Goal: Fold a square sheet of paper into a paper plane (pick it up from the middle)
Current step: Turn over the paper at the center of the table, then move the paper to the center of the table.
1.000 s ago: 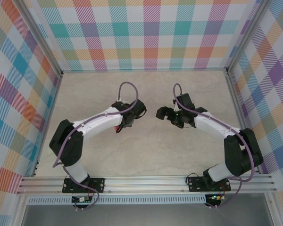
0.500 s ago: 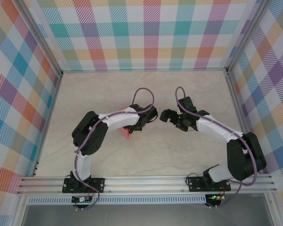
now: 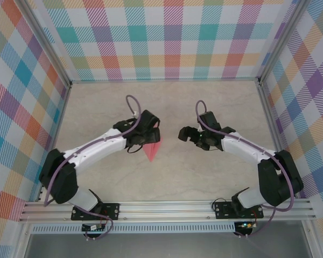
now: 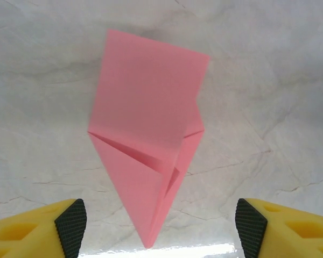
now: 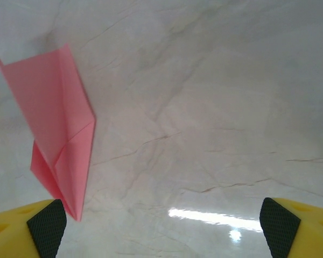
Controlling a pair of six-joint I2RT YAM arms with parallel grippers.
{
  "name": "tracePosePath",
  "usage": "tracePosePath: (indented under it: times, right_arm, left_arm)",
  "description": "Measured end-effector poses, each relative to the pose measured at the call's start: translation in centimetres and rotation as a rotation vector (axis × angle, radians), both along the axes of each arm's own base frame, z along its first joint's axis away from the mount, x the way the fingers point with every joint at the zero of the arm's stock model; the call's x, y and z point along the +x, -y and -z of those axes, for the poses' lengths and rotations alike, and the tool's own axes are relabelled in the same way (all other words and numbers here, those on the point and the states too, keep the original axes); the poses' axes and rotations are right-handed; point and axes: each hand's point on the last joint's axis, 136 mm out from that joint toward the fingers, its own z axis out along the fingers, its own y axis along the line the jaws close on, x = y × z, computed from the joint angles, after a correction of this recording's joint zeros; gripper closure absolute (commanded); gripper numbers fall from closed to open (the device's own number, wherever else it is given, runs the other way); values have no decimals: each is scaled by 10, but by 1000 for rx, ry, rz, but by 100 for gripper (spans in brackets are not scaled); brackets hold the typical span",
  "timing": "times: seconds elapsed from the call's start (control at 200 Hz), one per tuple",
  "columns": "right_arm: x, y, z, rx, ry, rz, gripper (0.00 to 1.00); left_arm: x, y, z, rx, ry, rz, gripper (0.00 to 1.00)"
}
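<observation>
Left gripper [image 4: 160, 228] has just let go — paper plane [image 4: 145, 134] lies loose, still only partly folded; right gripper [image 5: 164, 226] gapes empty too.

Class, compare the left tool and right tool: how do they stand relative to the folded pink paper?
The left tool is close to the paper, which lies centred between its fingers; the right tool is farther off, with the paper to one side. Both are open, holding nothing.
</observation>
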Motion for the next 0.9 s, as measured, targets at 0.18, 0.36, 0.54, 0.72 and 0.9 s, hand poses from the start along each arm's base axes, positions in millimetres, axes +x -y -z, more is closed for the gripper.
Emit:
tracePosePath:
  times: [0.18, 0.36, 0.54, 0.72, 0.9]
  right_arm:
    - [-12, -81, -3, 32, -5, -180, 15]
    - [-24, -159, -5, 86, -7, -325, 27]
    - [-25, -194, 9, 111, -53, -374, 35]
    - [-18, -200, 29, 84, -88, -368, 37]
    - [-12, -198, 40, 38, -94, -348, 38]
  left_arm:
    - [-6, -67, 17, -67, -19, -181, 18]
    - [-25, -123, 47, -79, -80, -349, 17]
    - [-39, -153, 58, -101, -103, -448, 16]
    - [-45, -155, 62, -115, -124, -452, 16]
    - [-46, -153, 64, -127, -134, -446, 16]
